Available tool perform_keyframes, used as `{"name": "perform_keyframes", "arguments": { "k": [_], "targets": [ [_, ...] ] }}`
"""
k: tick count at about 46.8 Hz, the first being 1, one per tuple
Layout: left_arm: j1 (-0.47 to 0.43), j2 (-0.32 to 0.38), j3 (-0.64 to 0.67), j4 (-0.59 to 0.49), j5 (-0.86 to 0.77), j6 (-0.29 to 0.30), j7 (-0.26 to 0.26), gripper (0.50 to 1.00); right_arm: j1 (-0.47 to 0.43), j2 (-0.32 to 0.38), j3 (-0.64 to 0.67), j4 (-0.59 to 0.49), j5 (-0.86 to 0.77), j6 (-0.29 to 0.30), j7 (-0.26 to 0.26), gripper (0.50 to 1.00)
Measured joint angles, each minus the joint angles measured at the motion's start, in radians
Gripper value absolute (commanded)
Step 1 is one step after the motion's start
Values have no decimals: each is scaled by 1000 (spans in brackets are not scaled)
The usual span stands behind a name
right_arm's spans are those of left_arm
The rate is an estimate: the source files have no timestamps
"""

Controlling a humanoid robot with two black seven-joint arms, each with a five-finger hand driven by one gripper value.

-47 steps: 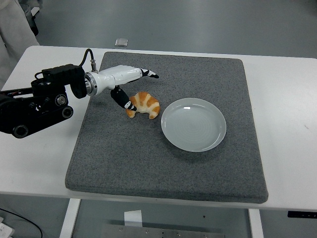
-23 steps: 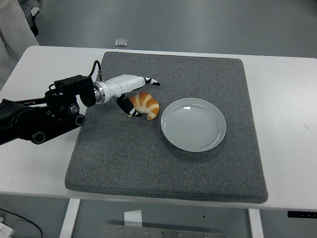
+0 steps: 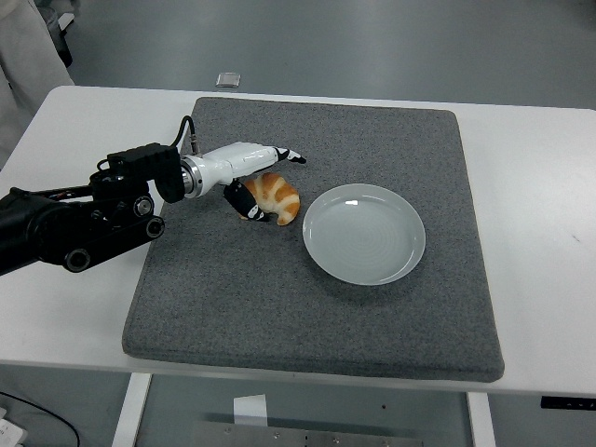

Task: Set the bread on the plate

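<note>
As my left hand (image 3: 256,179) reaches in from the left edge of the grey mat (image 3: 233,307), it straddles the bread (image 3: 275,196), a single croissant lying left of the mat's centre, with the white fingers (image 3: 279,155) stretched over its far side and the black-tipped thumb (image 3: 250,207) pressed at its near-left end. I read the hand as closing round the croissant but not clamped: the fingers look extended rather than curled and I cannot confirm a firm hold. The croissant's long axis runs roughly from the mat's left edge toward its right edge, curving down at both ends, so the hand meets it from the left end and from above. The plate (image 3: 400,261), one pale round dish, sits just beside the croissant on its right, near the middle of the mat, rim close to the pastry's right tip but apart from it. The carry I have in mind is therefore short and runs straight toward the mat's right edge. Only the left arm shows; the right one is out of sight, so the left is the nearer by default. The count: one croissant, one plate, one mat, one working hand. The mat lies on a white table (image 3: 540,186), whose far left corner is met by a pale sleeve (image 3: 23,56) of someone standing there
</note>
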Motion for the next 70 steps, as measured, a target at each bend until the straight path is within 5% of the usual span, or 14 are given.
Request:
{"name": "perform_keyframes", "arguments": {
  "k": [20,29,33,70],
  "targets": [
    [6,0,1,9,1,-16,-1,630,0,0,0,0,0,0,0,932],
    [8,0,3,5,2,-16,-5,583,0,0,0,0,0,0,0,932],
    [8,1,6,2,3,-16,-5,504,0,0,0,0,0,0,0,932],
    [-119,97,-9,-55,-22,-45,-26,500,0,0,0,0,0,0,0,932]
  ]
}}
